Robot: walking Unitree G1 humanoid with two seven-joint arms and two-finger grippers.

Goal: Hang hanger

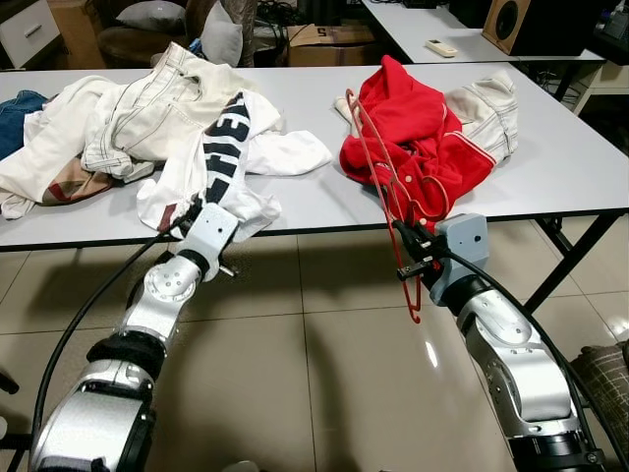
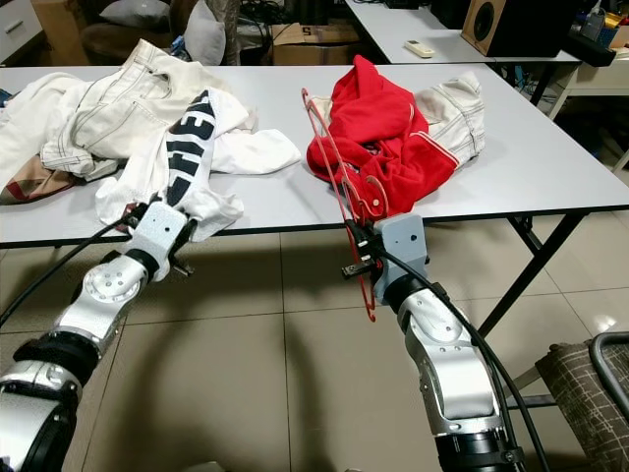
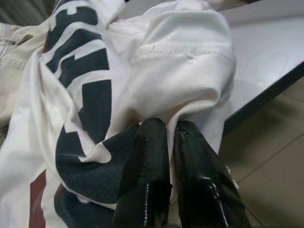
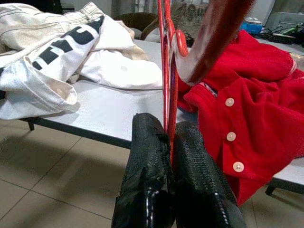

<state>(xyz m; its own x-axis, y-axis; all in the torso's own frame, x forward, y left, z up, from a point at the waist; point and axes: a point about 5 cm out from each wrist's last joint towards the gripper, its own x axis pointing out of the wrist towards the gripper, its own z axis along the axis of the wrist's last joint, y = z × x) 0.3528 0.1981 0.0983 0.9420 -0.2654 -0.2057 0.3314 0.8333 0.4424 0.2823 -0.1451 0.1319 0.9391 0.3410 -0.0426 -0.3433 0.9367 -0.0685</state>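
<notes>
A plain workroom or office-like room rather than a lived-in home: long grey folding benches [image 1: 550, 167] on black metal legs stand in rows on a glossy beige tiled floor [image 1: 324, 344], a wooden loudspeaker box [image 1: 507, 24] and a white remote control [image 1: 441, 46] sit on the rear bench, with an open cardboard carton [image 1: 324, 41] and dark cushioned armchair [image 1: 138, 39] behind
</notes>
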